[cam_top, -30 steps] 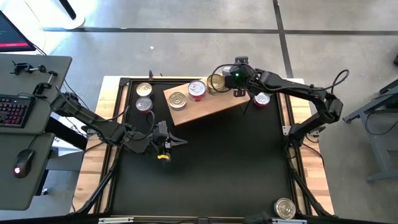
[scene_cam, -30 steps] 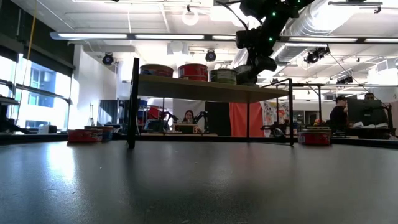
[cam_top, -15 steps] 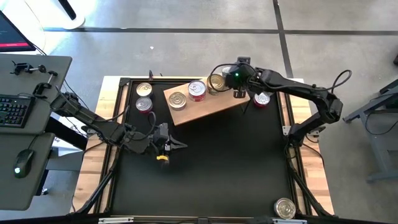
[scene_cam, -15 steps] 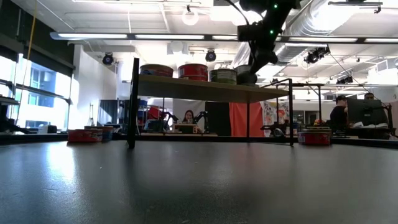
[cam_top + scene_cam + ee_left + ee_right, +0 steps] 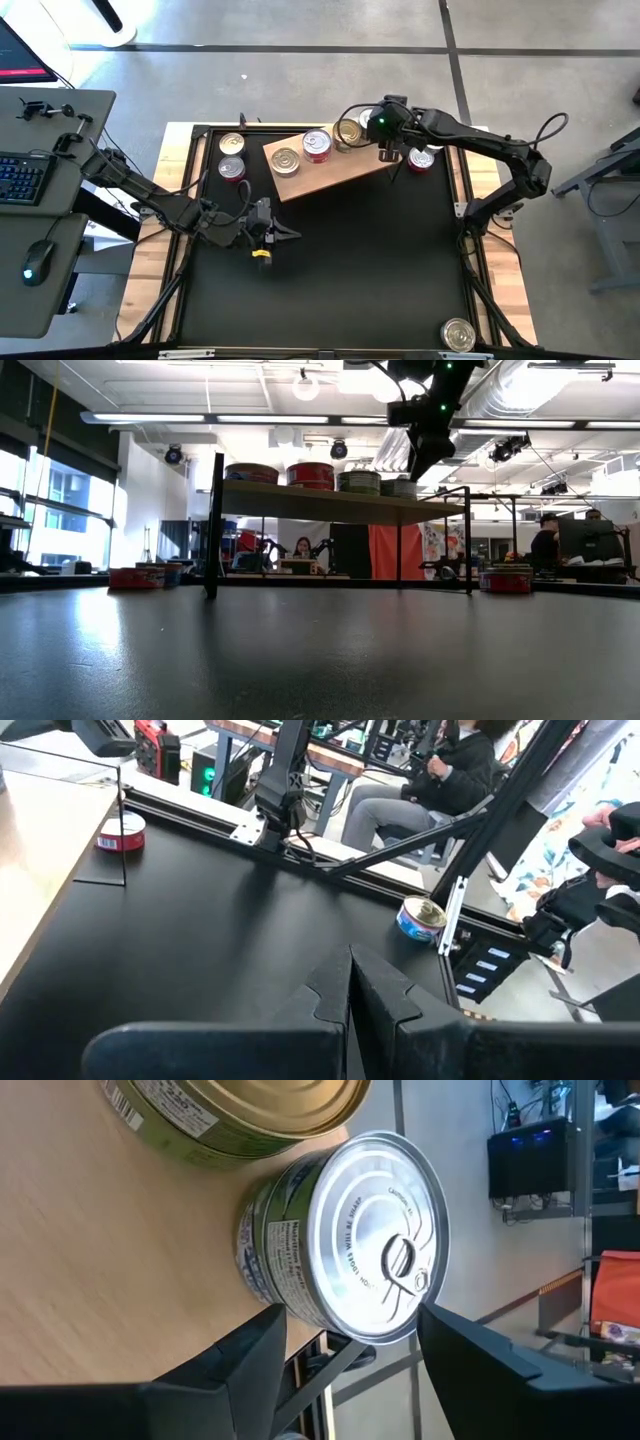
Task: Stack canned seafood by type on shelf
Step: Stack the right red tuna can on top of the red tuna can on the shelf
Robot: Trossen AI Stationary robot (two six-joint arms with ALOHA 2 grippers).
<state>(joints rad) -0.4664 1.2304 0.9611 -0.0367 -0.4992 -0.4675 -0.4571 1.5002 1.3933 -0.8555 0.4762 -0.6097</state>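
The shelf (image 5: 330, 168) is a light wooden board on thin black legs (image 5: 213, 525). Several tins of canned seafood stand on it in a row: a gold-lidded one (image 5: 285, 160), a red one (image 5: 317, 145), another gold-lidded one (image 5: 348, 132) and a silver-lidded one (image 5: 365, 1240) at its far right end. My right gripper (image 5: 350, 1315) is open just above that last tin (image 5: 400, 487), one finger on either side, and I see no touch. My left gripper (image 5: 350, 990) hangs shut over the table's left half (image 5: 285, 232), holding nothing.
Two tins (image 5: 231, 156) stand on the black table left of the shelf. A red one (image 5: 421, 158) stands to the shelf's right, and another tin (image 5: 458, 335) sits at the near right corner. The middle and near part of the table (image 5: 340, 280) is bare.
My right gripper has risen from around the silver-lidded tin at the shelf's far right end and rolled at the wrist. The tin stays standing on the shelf.
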